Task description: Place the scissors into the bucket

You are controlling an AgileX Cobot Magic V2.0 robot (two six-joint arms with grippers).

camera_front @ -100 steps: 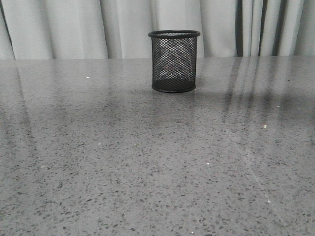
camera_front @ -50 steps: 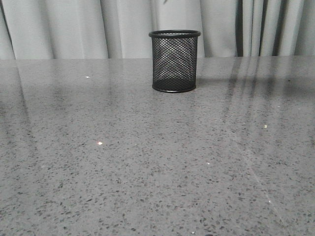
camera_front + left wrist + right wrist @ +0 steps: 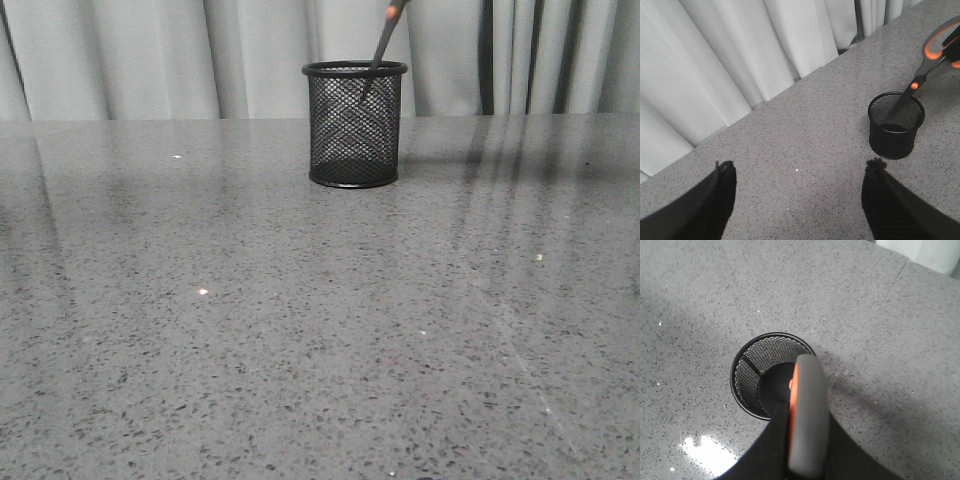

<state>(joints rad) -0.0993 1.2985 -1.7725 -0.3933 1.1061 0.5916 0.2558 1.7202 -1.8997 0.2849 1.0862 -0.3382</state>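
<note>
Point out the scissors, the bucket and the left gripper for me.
scissors [image 3: 939, 48]: left wrist view, on the grey handle loop.
bucket [image 3: 354, 128]: front view, on the mesh wall.
left gripper [image 3: 799, 200]: left wrist view, midway between its two dark fingertips.

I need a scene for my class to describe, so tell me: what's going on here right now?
The right arm is lowering the scissors blade-first into the bucket, a black mesh cup standing upright near the far edge of the grey table. The blade tips are already below the rim, while the orange-lined handles remain well above it, tilted. The left gripper hangs open and empty beside the cup, holding nothing. The scissors have not been released yet.
</note>
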